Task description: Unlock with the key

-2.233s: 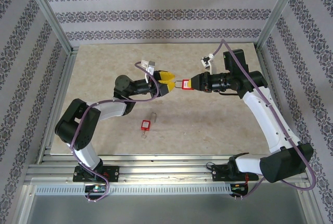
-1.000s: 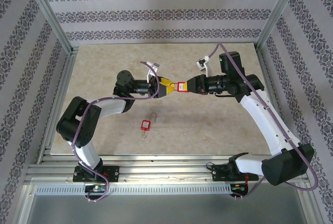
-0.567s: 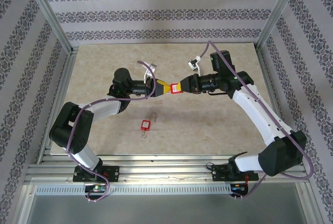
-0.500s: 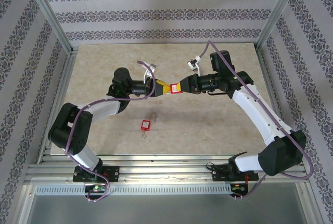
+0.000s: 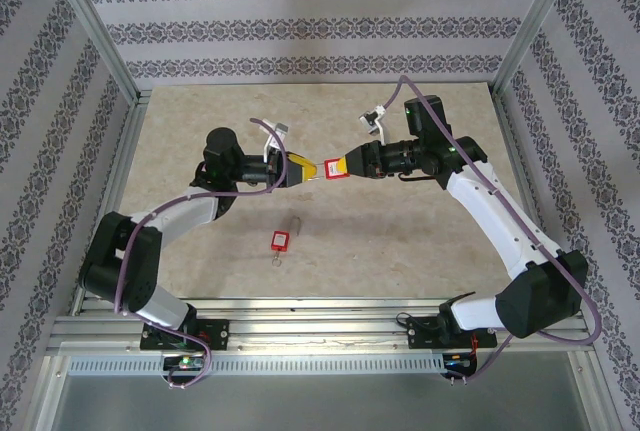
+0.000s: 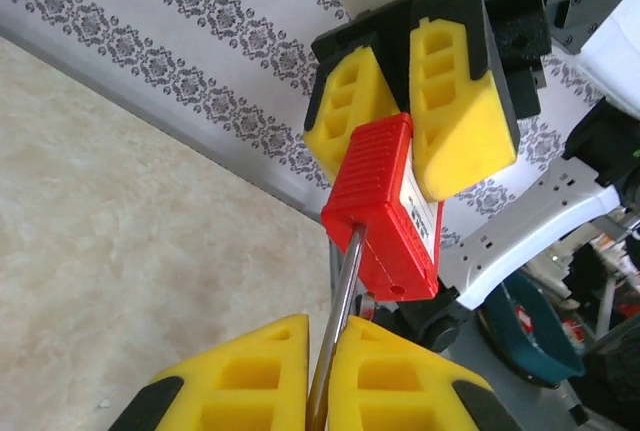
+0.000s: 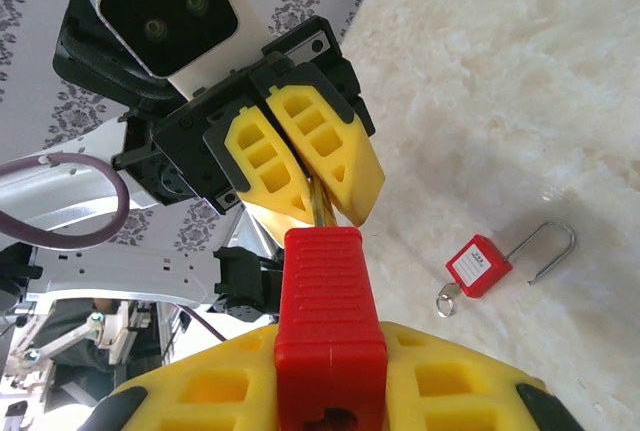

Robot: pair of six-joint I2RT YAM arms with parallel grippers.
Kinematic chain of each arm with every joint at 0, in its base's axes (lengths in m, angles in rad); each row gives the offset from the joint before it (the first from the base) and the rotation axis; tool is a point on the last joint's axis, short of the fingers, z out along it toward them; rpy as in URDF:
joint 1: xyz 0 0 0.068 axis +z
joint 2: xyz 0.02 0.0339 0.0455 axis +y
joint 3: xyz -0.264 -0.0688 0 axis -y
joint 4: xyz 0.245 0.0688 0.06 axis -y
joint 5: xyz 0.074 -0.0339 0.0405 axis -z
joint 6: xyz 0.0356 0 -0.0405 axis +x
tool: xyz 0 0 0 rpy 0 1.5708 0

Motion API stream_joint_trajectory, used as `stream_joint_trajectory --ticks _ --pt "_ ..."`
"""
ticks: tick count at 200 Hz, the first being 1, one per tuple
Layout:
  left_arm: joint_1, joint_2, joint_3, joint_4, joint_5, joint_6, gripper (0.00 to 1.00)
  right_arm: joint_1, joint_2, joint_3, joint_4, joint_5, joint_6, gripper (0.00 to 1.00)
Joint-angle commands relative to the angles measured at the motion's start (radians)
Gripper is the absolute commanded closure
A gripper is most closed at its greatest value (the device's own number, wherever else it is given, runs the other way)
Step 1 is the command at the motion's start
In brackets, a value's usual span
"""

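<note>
Your 2 grippers meet in the air over the middle of the table.
Your right gripper [image 5: 345, 165] is clamped on the red ribbed plastic lock body [image 5: 334, 168]. Your left gripper [image 5: 308, 170] is pinched narrow on the thin metal shaft [image 6: 336, 319] entering it. A small red padlock with silver shackle [image 5: 280, 241] lies nearer you on the beige stone-look table [image 5: 420, 241].

white-black arms [image 5: 500, 219], purple cables [image 7: 122, 191], yellow tool fingers [image 6: 230, 376]
</note>
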Motion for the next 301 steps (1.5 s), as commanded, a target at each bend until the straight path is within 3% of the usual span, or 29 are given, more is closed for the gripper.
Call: stream_joint_trajectory --ticks 1,31,35,41,51,60,63,75,93,108,128,151,165,176,200,230,301 --pt "0.062 -0.060 -0.005 -0.284 -0.132 0.225 1.00 -0.046 -0.030 -0.015 0.014 0.023 0.013 1.00" --pt "0.034 -0.133 -0.049 -0.259 -0.217 0.303 1.00 -0.044 -0.016 -0.039 0.062 0.028 0.054 1.00" --pt "0.034 -0.146 -0.062 -0.249 -0.232 0.311 0.89 -0.044 -0.014 -0.039 0.064 0.028 0.057 1.00" --pt "0.034 -0.171 -0.085 -0.231 -0.255 0.316 0.64 -0.044 -0.011 -0.039 0.064 0.031 0.060 1.00" --pt "0.035 -0.226 -0.125 -0.223 -0.316 0.346 0.37 -0.045 -0.008 -0.036 0.061 0.035 0.059 1.00" --pt "0.035 -0.286 -0.156 -0.243 -0.403 0.377 0.04 -0.046 -0.008 -0.034 0.061 0.038 0.058 1.00" --pt "0.036 -0.305 -0.165 -0.249 -0.438 0.373 0.00 -0.046 -0.009 -0.033 0.061 0.037 0.058 1.00" --pt "0.054 -0.368 -0.155 -0.325 -0.512 0.343 0.00 -0.046 -0.006 -0.028 0.047 0.050 0.049 1.00" --pt "0.063 -0.416 -0.124 -0.393 -0.495 0.226 0.00 -0.045 -0.008 -0.034 0.043 0.057 0.035 1.00" --pt "0.059 -0.413 -0.096 -0.413 -0.462 0.053 0.00 -0.039 -0.011 -0.040 0.043 0.076 0.024 1.00" --pt "-0.011 -0.424 -0.050 -0.513 -0.486 -0.097 0.04 -0.027 -0.024 -0.055 0.051 0.099 -0.002 1.00" --pt "-0.102 -0.416 0.020 -0.694 -0.593 -0.235 0.11 0.007 -0.041 -0.070 0.061 0.160 -0.042 1.00" --pt "-0.114 -0.382 0.030 -0.701 -0.573 -0.376 0.21 0.047 -0.051 -0.079 0.075 0.205 -0.074 1.00" --pt "-0.125 -0.377 0.035 -0.730 -0.598 -0.449 0.24 0.078 -0.061 -0.087 0.084 0.241 -0.094 1.00" --pt "-0.130 -0.374 0.020 -0.718 -0.639 -0.594 0.26 0.123 -0.079 -0.114 0.114 0.282 -0.109 1.00" --pt "-0.137 -0.338 -0.021 -0.633 -0.609 -0.768 0.29 0.146 -0.088 -0.137 0.120 0.314 -0.132 1.00" --pt "-0.188 -0.280 -0.056 -0.526 -0.609 -0.916 0.34 0.204 -0.138 -0.200 0.179 0.383 -0.199 1.00"
